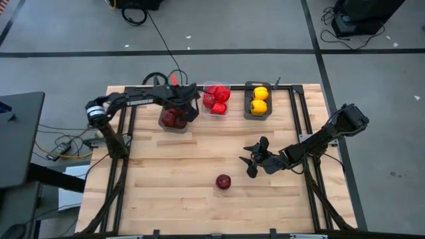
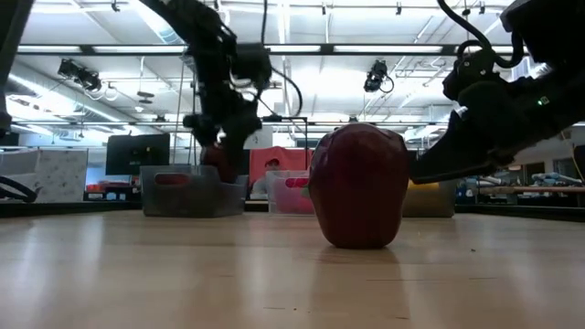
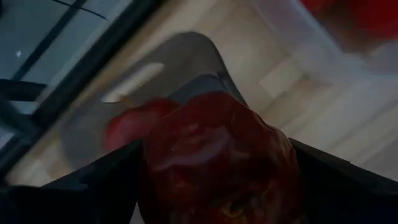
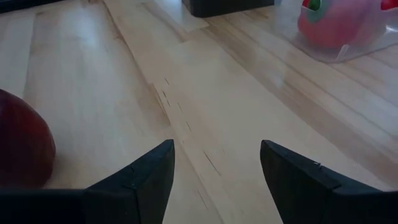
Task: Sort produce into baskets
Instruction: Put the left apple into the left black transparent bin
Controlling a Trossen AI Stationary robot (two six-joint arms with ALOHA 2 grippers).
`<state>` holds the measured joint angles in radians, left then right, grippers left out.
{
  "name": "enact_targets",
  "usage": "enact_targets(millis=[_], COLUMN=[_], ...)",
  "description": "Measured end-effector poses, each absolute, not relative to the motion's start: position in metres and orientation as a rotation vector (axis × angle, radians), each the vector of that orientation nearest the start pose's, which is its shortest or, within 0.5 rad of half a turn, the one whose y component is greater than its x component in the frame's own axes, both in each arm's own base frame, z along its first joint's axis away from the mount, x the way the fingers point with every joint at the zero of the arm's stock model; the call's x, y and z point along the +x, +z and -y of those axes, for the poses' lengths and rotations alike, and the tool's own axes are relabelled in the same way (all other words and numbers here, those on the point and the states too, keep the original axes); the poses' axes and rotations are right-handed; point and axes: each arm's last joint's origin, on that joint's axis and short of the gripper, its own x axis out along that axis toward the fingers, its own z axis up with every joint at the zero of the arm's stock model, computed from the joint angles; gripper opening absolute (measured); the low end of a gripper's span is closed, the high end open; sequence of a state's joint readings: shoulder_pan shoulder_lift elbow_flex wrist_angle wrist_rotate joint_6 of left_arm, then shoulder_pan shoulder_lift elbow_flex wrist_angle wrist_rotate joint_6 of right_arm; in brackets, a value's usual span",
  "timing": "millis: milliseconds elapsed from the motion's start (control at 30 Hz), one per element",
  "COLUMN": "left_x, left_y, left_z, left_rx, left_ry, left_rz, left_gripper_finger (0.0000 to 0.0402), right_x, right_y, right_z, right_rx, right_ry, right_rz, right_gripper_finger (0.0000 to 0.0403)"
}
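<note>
My left gripper hangs over the left dark grey bin at the table's far side, shut on a dark maroon fruit. More maroon fruit lies in that bin. The clear bin holds red peppers. The right dark grey bin holds yellow peppers. One maroon fruit stands alone on the table near the middle front, and it also shows in the low view. My right gripper is open and empty just to its right and slightly farther back, low over the table. My left gripper pinches the maroon fruit by its two sides between its two fingers, coming from above and pointing down. The fruit is lifted clear, above the grey bin's inside, where another maroon fruit lies.
The three bins stand in a row along the far edge. Bare wood lies between the bins and the lone fruit, and across the table's front. Black frame rails run along the table's left and right sides.
</note>
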<state>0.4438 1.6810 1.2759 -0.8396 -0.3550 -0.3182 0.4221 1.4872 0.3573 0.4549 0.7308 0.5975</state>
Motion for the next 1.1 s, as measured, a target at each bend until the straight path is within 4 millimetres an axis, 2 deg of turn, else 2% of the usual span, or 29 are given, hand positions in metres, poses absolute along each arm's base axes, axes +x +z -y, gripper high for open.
enact_targets(millis=[133,267,367,433,733,867,1100], left_x=[0.301,0.307,0.308,0.308,0.311,0.308,0.309], left_y=[0.204,0.185,0.180,0.183,0.226,0.227,0.223], left_z=[-0.162,-0.173,-0.179,-0.182,-0.188,-0.188,-0.188], left_rx=[-0.371,-0.397,-0.382,-0.380,-0.322,-0.312,-0.347], left_ry=[0.829,0.829,0.838,0.848,0.918,0.937,0.970], left_rz=[-1.198,-1.218,-1.219,-1.206,-1.151,-1.185,-1.142], left_gripper_finger=[0.0358,0.0358,0.0359,0.0359,0.0359,0.0359,0.0359], right_x=[0.213,0.211,0.209,0.208,0.207,0.206,0.206], right_y=[0.113,0.111,0.109,0.109,0.109,0.109,0.109], right_z=[-0.075,-0.076,-0.077,-0.078,-0.080,-0.083,-0.084], right_rx=[0.221,0.233,0.239,0.244,0.257,0.261,0.258], right_ry=[-0.459,-0.465,-0.471,-0.472,-0.473,-0.460,-0.459], right_rz=[-0.467,-0.486,-0.500,-0.501,-0.495,-0.494,-0.489], right_gripper_finger=[0.0248,0.0248,0.0248,0.0248,0.0248,0.0248,0.0248])
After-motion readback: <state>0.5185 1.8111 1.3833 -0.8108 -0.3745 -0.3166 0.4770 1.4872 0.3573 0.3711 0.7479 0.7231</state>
